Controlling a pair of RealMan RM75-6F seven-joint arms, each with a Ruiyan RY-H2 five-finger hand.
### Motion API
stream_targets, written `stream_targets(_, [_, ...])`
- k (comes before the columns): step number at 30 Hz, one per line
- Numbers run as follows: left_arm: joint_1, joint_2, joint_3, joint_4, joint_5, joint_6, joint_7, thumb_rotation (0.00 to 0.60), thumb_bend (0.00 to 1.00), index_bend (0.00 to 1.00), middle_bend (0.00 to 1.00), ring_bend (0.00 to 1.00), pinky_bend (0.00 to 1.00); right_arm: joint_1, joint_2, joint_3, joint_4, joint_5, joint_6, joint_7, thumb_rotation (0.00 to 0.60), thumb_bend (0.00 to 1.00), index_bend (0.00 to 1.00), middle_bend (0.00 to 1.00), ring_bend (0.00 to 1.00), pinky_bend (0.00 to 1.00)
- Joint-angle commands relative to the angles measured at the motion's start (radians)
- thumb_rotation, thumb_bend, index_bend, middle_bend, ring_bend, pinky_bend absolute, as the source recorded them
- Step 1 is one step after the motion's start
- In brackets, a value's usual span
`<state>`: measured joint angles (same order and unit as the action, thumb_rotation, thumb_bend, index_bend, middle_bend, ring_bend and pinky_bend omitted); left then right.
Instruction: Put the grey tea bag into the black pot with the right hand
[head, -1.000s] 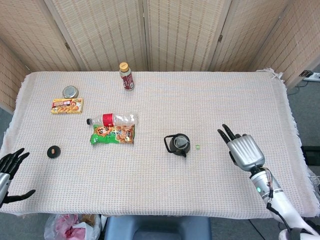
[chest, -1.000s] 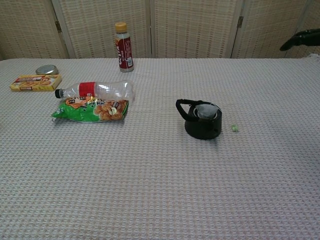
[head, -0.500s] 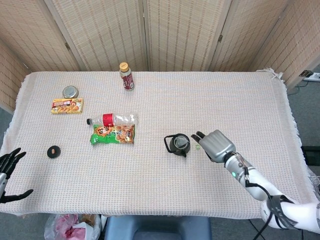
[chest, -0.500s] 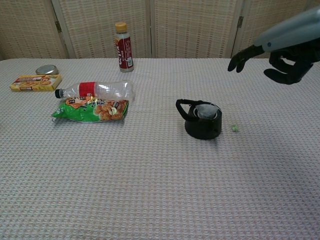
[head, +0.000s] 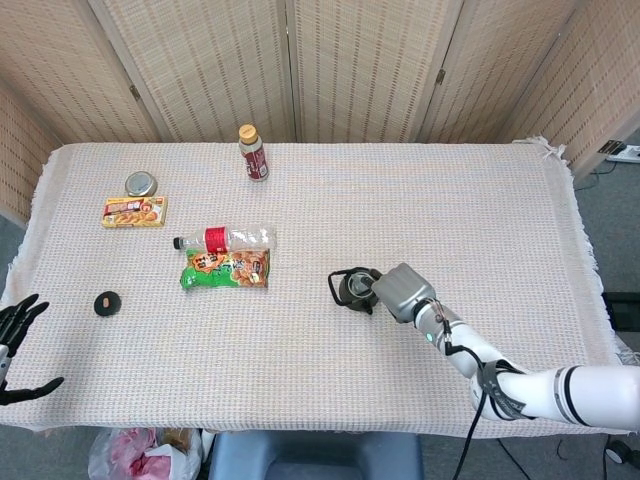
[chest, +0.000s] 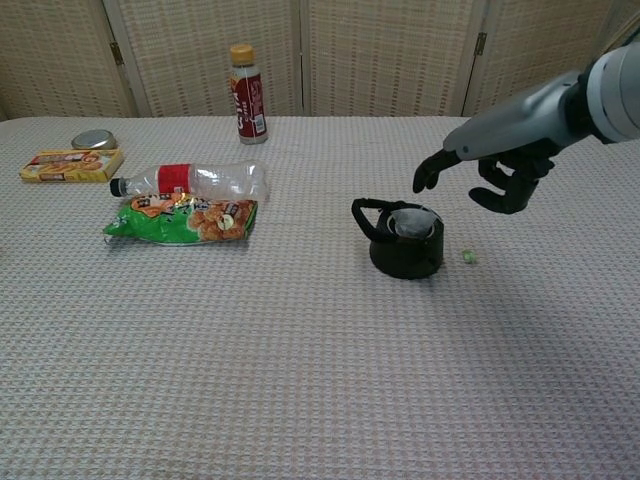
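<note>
Chest view gives us the clearest read, so we start at the near edge, where the cloth-covered worktop (chest: 300, 380) lies bare of the task's things. Further in stands the black pot (chest: 405, 238), upright, handle to its left, with something pale grey showing in its open mouth; we cannot tell whether that is the grey tea bag or only the pot's inside. Just beside the pot on its right lies a tiny green speck (chest: 467, 256), too small to name. Our right hand (chest: 492, 172) hangs above and a little right of the pot, touching neither; its fingers (chest: 428, 174) are loosely curled and apart, one reaching out over the pot's mouth, and nothing shows between them. In the head view our left hand (head: 18, 340) hovers at the worktop's near left corner, fingers spread, holding nothing. We judge the step in hand to be the approach, with no bag plainly held. The next move calls for finding the bag, lowering the fingers to pinch it without knocking the pot, then a release over the opening. Further back lie a green snack packet (chest: 185, 218), a clear bottle (chest: 195, 181), and upright at the far edge a brown bottle (chest: 245, 82).
</note>
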<state>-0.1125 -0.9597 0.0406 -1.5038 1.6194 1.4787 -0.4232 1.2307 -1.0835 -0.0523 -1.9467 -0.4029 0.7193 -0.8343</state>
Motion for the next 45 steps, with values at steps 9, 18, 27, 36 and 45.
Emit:
stream_targets(9, [0.002,-0.004,0.001,0.027,0.017,0.021,-0.049,0.600,0.17,0.00,0.00,0.00,0.01,0.038,-0.082,-0.049,0.069,0.008,0.014,0.036,0.600,0.68,0.15,0.11,0.69,0.78])
stream_targets(18, [-0.003,-0.002,0.005,0.039,0.025,0.017,-0.068,0.600,0.17,0.00,0.00,0.00,0.01,0.066,-0.128,-0.070,0.119,0.009,-0.006,0.069,0.600,0.67,0.16,0.11,0.69,0.78])
stream_targets(27, [-0.005,-0.001,0.010,0.043,0.035,0.019,-0.073,0.600,0.17,0.00,0.00,0.00,0.01,0.104,-0.169,-0.104,0.174,0.046,-0.028,0.086,0.600,0.66,0.18,0.11,0.69,0.77])
stream_targets(36, [-0.015,0.006,0.021,0.054,0.058,0.015,-0.099,0.600,0.17,0.00,0.00,0.00,0.01,0.130,-0.211,-0.127,0.223,0.055,-0.053,0.112,0.600,0.66,0.19,0.11,0.69,0.77])
stream_targets(45, [-0.010,0.005,0.024,0.076,0.062,0.036,-0.133,0.600,0.17,0.00,0.00,0.00,0.01,0.166,-0.247,-0.158,0.259,0.090,-0.064,0.121,0.600,0.66,0.19,0.11,0.69,0.77])
